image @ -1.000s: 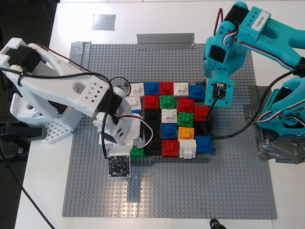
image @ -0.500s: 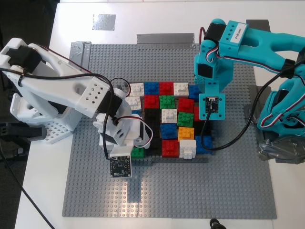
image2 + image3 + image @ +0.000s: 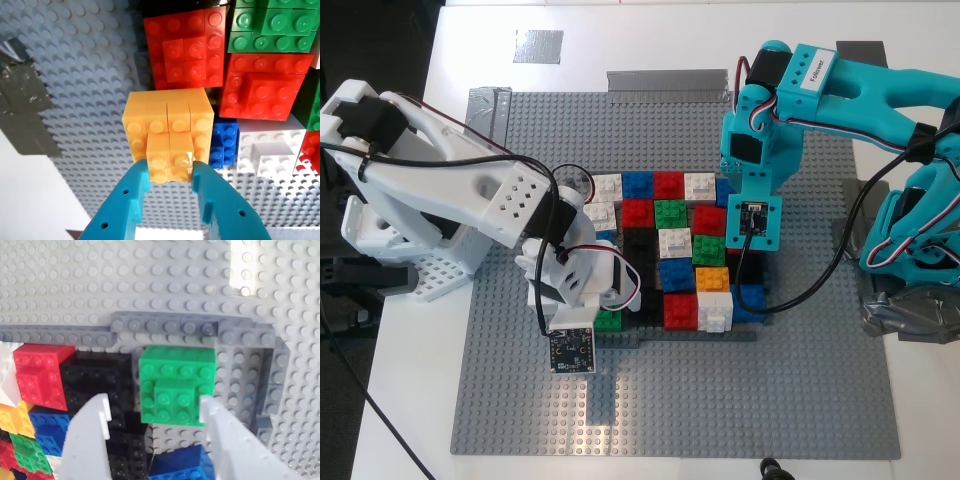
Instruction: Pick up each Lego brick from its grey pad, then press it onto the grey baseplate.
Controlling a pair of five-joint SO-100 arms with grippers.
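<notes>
Now orange-yellow brick [image 3: 169,150] in first hand [image 3: 171,175].

arms: 2, one white [image 3: 450,200], one teal [image 3: 860,90] | grey baseplate [image 3: 670,400]: 1 | grey tape strips on baseplate's far edge: 2 – long [image 3: 667,82], short [image 3: 490,100] | grey pad on bench, upper left of exterior view [image 3: 538,46]: 1

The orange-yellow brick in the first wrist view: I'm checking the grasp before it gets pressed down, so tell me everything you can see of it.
The orange-yellow brick looks like glossy plastic: a wide studded block with a smaller studded block raised on top. My first gripper has its teal fingers on either side of that smaller block, touching it. The brick sits tilted above the grey baseplate, beside red bricks and a blue one. Its underside is hidden, so I cannot tell whether it is seated.
</notes>
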